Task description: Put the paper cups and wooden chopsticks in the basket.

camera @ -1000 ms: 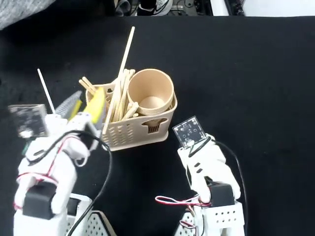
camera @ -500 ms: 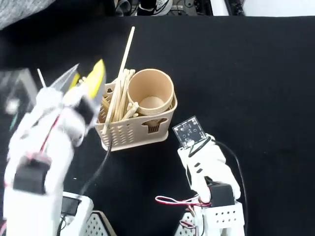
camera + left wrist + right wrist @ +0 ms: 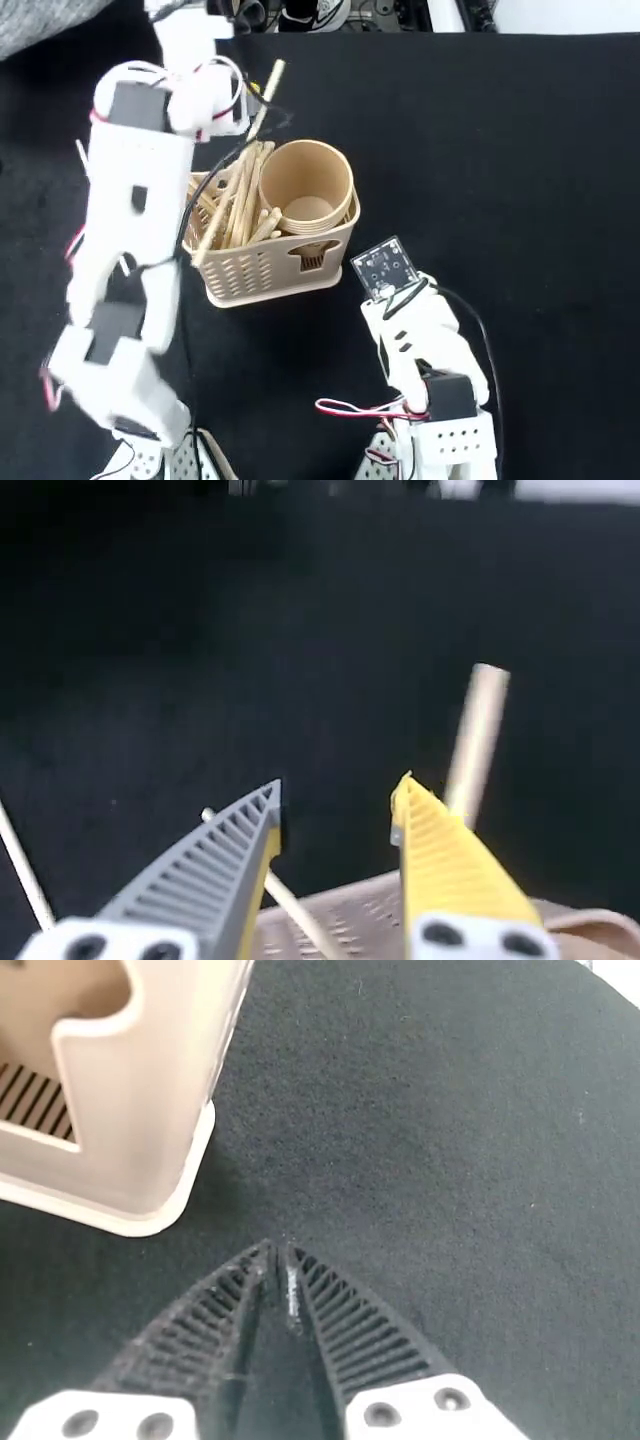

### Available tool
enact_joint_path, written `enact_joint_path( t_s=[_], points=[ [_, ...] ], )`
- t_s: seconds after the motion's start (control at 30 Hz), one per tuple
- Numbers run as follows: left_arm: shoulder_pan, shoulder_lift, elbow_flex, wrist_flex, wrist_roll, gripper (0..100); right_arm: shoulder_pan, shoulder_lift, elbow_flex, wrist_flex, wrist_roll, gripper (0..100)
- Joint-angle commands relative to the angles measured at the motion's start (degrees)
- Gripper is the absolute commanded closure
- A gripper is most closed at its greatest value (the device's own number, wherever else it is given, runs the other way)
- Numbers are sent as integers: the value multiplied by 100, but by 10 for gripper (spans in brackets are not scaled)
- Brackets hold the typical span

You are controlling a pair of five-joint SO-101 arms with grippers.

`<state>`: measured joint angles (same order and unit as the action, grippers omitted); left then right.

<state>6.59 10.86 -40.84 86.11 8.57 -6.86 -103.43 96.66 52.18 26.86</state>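
Observation:
A beige slotted basket [image 3: 270, 265] stands mid-table with a paper cup [image 3: 305, 185] in its right half and several wooden chopsticks [image 3: 232, 200] in its left half. One long chopstick [image 3: 265, 90] leans out toward the far side; its tip [image 3: 478, 735] rises just beside the yellow finger. My left arm [image 3: 135, 180] stretches along the basket's left side to its far end. My left gripper [image 3: 338, 788] is open over the basket's far rim [image 3: 350, 920], with nothing between its fingers. My right gripper [image 3: 277, 1256] is shut and empty, low over the cloth near the basket's corner [image 3: 130, 1110].
Black cloth covers the whole table. A thin pale stick [image 3: 84, 160] lies on the cloth left of the basket and left arm. The right arm [image 3: 425, 345] rests near the front edge. Open cloth lies to the right and at the back.
The left arm swung up from the basket's near-left side and now reaches far over its left edge, gripper still open. The right arm kept still.

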Motion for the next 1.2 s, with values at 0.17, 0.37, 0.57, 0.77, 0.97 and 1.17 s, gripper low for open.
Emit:
enact_joint_path(
  t_s=[0.17, 0.37, 0.57, 0.77, 0.97, 1.17],
  points=[
    [57, 2330, -3846, 1477, -378, 816, 53, -462, -22, 26, 44, 986],
    [75, 2409, -4013, 1477, -686, 954, 53, -462, -22, 26, 44, 986],
    [-57, 1793, -3512, 1486, -800, 956, 53, -462, -22, 26, 44, 986],
    [-426, 598, -2554, 1486, -818, 956, 53, -462, -22, 26, 44, 986],
    [-1121, -422, -1895, 1477, -826, 956, 53, -462, -22, 26, 44, 986],
    [-2466, -1134, -1262, 1477, -791, 955, 53, -462, -22, 26, 44, 986]
  ],
)
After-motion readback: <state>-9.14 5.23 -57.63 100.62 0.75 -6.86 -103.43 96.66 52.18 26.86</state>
